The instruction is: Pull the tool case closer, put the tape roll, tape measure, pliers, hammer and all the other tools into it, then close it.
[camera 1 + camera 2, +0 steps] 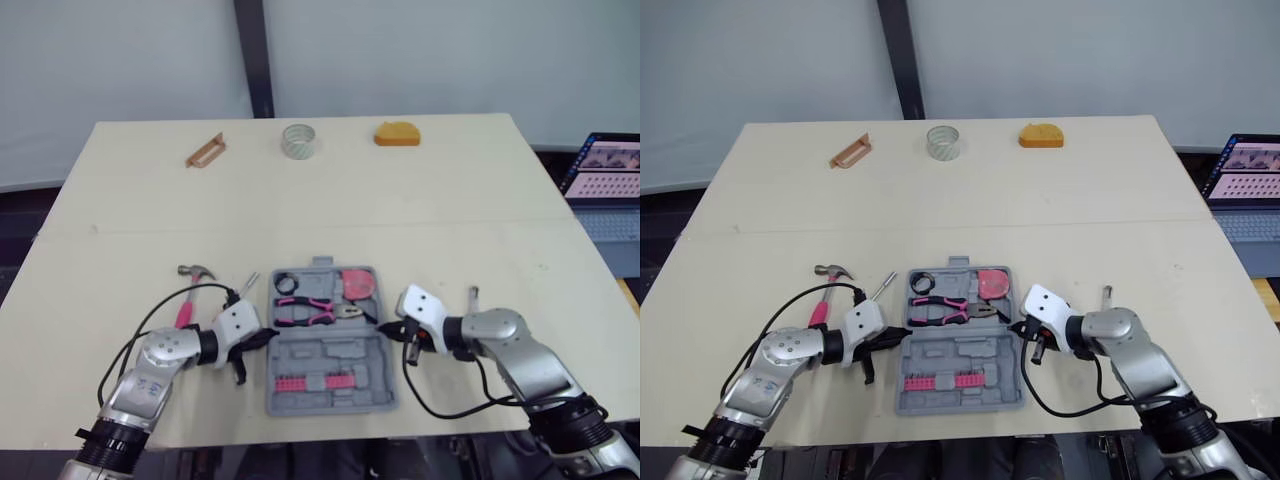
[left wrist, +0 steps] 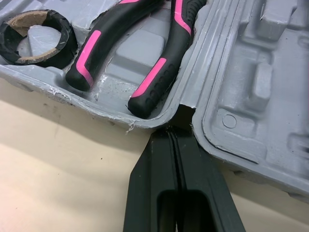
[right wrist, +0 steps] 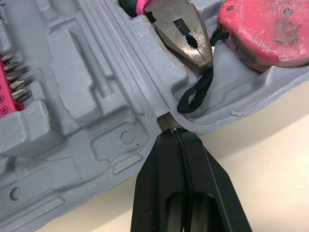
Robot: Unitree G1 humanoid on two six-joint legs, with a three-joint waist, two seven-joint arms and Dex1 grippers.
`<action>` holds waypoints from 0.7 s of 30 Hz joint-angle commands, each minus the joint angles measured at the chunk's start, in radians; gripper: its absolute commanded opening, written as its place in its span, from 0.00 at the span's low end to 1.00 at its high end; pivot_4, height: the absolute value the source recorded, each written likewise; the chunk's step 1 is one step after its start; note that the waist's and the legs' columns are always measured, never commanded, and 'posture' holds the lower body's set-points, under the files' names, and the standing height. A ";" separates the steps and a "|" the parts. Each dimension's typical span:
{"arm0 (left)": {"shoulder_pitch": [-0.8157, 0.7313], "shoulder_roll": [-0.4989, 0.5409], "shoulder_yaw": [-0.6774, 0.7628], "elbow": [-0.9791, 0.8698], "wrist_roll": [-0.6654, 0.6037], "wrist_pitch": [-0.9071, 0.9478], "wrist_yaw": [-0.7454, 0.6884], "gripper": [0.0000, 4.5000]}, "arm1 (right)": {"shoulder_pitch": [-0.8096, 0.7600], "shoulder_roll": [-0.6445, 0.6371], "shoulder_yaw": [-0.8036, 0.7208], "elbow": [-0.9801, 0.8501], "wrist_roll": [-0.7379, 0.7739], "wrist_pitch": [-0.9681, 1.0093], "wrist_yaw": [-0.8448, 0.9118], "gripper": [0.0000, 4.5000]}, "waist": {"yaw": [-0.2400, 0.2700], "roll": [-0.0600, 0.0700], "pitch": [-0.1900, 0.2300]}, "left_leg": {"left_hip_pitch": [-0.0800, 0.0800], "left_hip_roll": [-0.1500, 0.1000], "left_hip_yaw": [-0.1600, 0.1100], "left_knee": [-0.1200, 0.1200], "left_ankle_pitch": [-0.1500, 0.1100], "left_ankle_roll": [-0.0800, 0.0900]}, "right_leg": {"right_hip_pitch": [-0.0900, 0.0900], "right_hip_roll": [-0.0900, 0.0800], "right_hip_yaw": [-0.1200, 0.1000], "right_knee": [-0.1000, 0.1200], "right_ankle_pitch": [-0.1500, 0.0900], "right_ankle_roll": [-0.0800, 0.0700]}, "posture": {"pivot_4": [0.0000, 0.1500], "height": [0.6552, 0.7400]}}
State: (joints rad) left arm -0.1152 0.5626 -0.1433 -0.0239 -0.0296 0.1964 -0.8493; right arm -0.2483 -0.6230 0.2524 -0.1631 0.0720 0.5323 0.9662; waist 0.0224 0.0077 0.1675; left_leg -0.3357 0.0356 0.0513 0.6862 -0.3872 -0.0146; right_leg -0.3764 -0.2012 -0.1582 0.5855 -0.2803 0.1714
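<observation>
Laptop (image 1: 605, 190) is sitting open just off the right edge of the table (image 1: 330, 200), screen glowing. Orange lump (image 1: 397, 133) is lying at the far edge. Dark post (image 1: 255, 55) is standing behind.

Pliers (image 1: 305, 311), tape measure (image 1: 357, 284) in tool case (image 1: 330, 352), hammer (image 1: 188, 303) left of it

You get almost no readable text here. One sign only: small cross-in-circle mark on pink bit holder (image 3: 10, 99), which sits in half of tool case (image 1: 335, 355) nearer robot. Red tape measure (image 3: 270, 29), in case's far half, has worn face; no brand or numbers legible to you. Laptop screen (image 1: 608, 168), well right of case, shows rows of small marks, too small for you to read.
</observation>
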 commanded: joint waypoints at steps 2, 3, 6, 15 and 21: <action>-0.004 -0.028 -0.048 -0.035 -0.004 -0.022 -0.007 0.01 | 0.015 0.022 0.046 -0.062 0.032 -0.005 0.024 0.00 | 0.000 0.000 0.000 | 0.000 0.000 0.000 0.000 0.000 0.000 | 0.000 0.000 0.000 0.000 0.000 0.000 | 1.00 1.00; -0.004 -0.028 -0.048 -0.035 -0.004 -0.021 -0.007 0.01 | 0.015 0.022 0.046 -0.061 0.032 -0.005 0.024 0.00 | 0.000 0.000 0.000 | 0.000 0.000 0.000 0.000 0.000 0.000 | 0.000 0.000 0.000 0.000 0.000 0.000 | 1.00 1.00; -0.004 -0.028 -0.048 -0.036 -0.003 -0.021 -0.006 0.01 | 0.016 0.023 0.047 -0.061 0.034 -0.003 0.025 0.00 | 0.000 0.000 0.000 | 0.000 0.000 0.000 0.000 0.000 0.000 | 0.000 0.000 0.000 0.000 0.000 0.000 | 1.00 1.00; -0.006 -0.033 -0.052 -0.039 -0.002 -0.016 -0.003 0.01 | 0.018 0.023 0.048 -0.062 0.032 -0.003 0.026 0.00 | 0.000 0.000 0.000 | 0.000 0.000 0.000 0.000 0.000 0.000 | 0.000 0.000 0.000 0.000 0.000 0.000 | 1.00 1.00; -0.012 -0.032 -0.049 -0.030 -0.002 -0.018 -0.004 0.01 | 0.015 0.027 0.043 -0.055 0.028 -0.009 0.017 0.00 | 0.000 0.000 0.000 | 0.000 0.000 0.000 0.000 0.000 0.000 | 0.000 0.000 0.000 0.000 0.000 0.000 | 1.00 1.00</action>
State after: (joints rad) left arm -0.1151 0.5617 -0.1434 -0.0240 -0.0293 0.1965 -0.8483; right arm -0.2452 -0.6227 0.2524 -0.1714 0.0712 0.5442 0.9662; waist 0.0224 0.0076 0.1674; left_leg -0.3357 0.0356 0.0512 0.6862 -0.3872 -0.0145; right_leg -0.3764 -0.2011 -0.1582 0.5854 -0.2803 0.1714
